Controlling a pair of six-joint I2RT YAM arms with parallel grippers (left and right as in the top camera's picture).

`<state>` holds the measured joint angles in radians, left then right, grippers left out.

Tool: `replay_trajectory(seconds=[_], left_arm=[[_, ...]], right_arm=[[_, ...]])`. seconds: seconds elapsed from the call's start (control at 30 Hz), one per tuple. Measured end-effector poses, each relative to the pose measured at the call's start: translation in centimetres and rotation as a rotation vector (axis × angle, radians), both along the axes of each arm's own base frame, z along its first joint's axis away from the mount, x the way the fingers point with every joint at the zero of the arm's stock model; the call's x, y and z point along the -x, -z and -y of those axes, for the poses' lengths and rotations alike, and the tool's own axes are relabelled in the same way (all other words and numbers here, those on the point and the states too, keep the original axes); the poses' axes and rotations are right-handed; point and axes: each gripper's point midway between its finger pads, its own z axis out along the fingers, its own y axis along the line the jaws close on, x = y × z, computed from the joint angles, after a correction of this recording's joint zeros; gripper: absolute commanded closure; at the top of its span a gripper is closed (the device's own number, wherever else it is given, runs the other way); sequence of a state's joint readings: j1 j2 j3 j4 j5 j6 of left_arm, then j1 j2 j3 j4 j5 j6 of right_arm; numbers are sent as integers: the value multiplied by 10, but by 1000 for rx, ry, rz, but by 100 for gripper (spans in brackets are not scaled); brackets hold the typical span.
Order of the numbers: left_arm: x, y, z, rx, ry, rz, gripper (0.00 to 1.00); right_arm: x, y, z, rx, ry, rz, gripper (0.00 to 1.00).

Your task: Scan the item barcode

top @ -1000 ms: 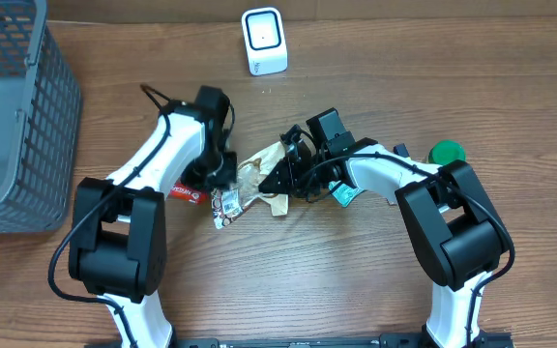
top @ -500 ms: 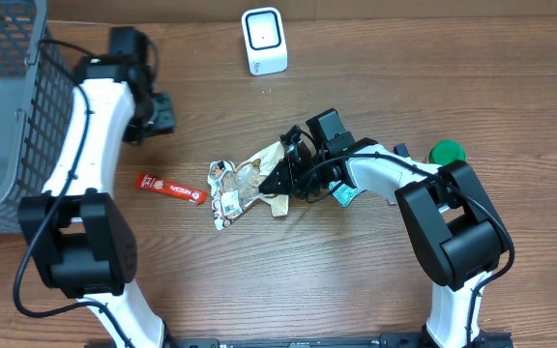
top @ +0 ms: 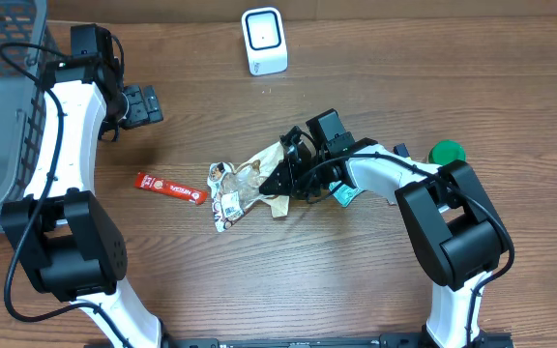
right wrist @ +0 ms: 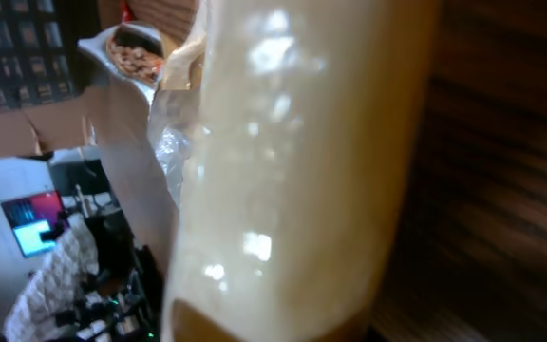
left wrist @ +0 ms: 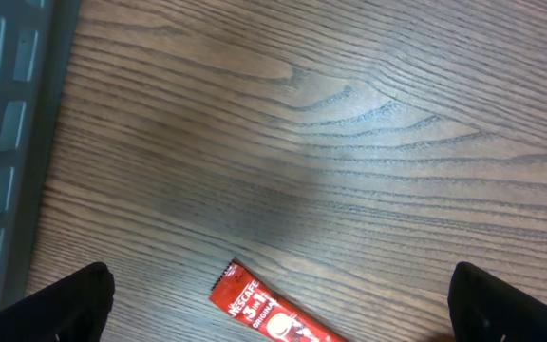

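A crumpled cream and clear snack packet (top: 241, 187) lies at the table's middle, and its right end is pinched in my right gripper (top: 281, 178), which is shut on it. In the right wrist view the glossy cream packet (right wrist: 292, 171) fills the frame and hides the fingers. No barcode shows. The white scanner (top: 263, 41) stands at the back centre. My left gripper (top: 144, 104) hangs open far to the left, beside the basket. In its wrist view the left gripper (left wrist: 281, 306) is over bare wood, with a red Nescafe sachet (left wrist: 272, 318) below it.
A grey wire basket (top: 8, 116) fills the far left, its wall showing as basket (left wrist: 8, 142) in the left wrist view. The red sachet (top: 172, 188) lies left of the packet. A teal packet (top: 344, 194) and a green round object (top: 446, 152) sit by the right arm.
My left gripper has left the packet, swung up and left toward the basket, and opened wide. The red sachet now lies uncovered. The right arm and packet have not moved.
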<state>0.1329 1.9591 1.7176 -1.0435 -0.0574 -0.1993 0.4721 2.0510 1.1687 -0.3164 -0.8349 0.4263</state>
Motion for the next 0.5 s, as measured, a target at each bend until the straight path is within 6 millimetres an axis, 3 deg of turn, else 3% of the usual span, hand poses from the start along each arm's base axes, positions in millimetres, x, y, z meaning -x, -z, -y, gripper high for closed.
replay_trajectory(seconds=[0.13,0.23,0.37,0.5], left_arm=[[0,0,0,0,0,0,0],[0,0,0,0,0,1,0],[0,0,0,0,0,0,0],[0,0,0,0,0,1,0]], right_arm=[[0,-3,-2,-19,-11,6,96],[-9,-20,-10,-62,-26,29,96],[-30,-62,-22,-100,-65,110,96],[-44,-110,-17,4,-103,190,96]])
